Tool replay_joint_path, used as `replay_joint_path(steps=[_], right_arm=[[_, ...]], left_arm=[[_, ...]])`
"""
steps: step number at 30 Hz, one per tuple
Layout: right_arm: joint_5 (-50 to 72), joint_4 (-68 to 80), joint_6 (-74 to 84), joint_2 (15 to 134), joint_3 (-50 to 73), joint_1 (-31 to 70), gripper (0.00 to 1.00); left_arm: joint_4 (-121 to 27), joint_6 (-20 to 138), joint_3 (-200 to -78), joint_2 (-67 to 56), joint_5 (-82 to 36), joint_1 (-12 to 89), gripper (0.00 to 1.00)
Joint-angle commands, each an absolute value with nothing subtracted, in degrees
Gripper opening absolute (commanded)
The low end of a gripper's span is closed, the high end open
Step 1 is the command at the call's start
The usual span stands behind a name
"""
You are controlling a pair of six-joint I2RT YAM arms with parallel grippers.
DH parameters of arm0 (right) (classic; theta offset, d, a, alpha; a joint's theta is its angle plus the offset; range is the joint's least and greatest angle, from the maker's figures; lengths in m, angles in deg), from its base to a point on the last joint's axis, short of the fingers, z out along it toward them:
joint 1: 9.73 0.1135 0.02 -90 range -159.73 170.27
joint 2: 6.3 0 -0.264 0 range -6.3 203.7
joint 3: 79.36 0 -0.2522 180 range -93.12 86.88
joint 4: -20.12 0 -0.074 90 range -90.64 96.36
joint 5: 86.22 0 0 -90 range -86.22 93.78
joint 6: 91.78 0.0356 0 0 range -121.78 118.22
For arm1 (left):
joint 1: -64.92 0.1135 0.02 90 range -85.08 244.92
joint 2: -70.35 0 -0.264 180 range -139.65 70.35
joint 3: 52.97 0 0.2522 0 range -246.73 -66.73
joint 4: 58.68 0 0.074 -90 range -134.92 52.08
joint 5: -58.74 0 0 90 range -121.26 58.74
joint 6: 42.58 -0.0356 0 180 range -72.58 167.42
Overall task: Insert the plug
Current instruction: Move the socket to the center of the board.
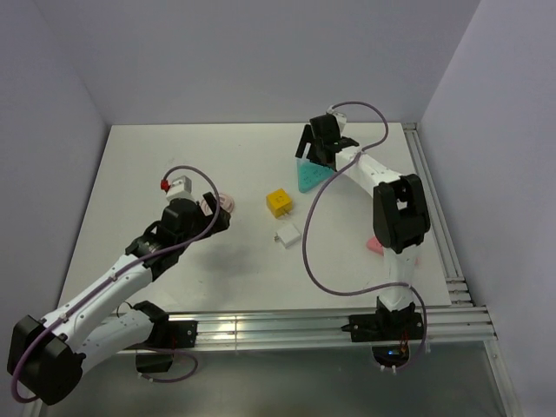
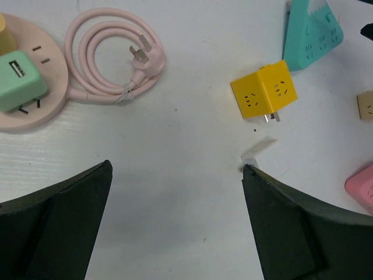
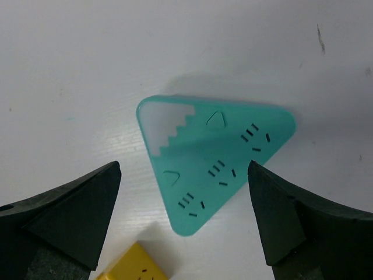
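Pale lilac walls are seen round a white table (image 1: 174,156), on which several socket blocks are scattered. The plug (image 2: 20,79) is found left of the middle, lying on a pink round socket disc (image 2: 41,108) with its USB face showing. Its prongs are hidden, so it cannot be told whether they are seated in any slots. A coiled pink cable (image 2: 113,58) lies just beside the disc. The left gripper (image 2: 176,168) is held wide and empty over bare table, with the plug off to one side of its view. The right gripper (image 3: 183,166) is likewise spread wide with nothing gripped, poised over a teal triangular socket strip (image 3: 215,163) further back and to the right. A yellow cube (image 1: 279,202) and a white block (image 1: 287,235) lie between the two arms.

The step in hand is judged to be the approach to the plug for a grasp. It would be done well if the left gripper were first centred over the green body, then lowered with the fingers set against two flat opposite sides, clear of the disc's rim and the cable. The plug should be held square, so that the prongs can be lined up with the slots before any pressure is applied. A tilted grip is likely to make the prongs jam.
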State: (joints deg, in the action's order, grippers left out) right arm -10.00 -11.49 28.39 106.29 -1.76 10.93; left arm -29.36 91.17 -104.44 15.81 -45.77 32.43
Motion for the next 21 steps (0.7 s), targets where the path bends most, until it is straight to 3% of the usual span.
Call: replay_joint_path(steps=[1,21], right_arm=[[-6.51,-14.20,28.89,110.23,-8.98,8.47,0.96],[6.49,-23.00,30.39,132.03,-35.55,3.36,0.91]], left_arm=[[-34.98,91.63,-100.32,18.84,-46.91,32.49,0.99],[-36.04,91.98,-94.33,23.24,-50.25,32.23,0.99]])
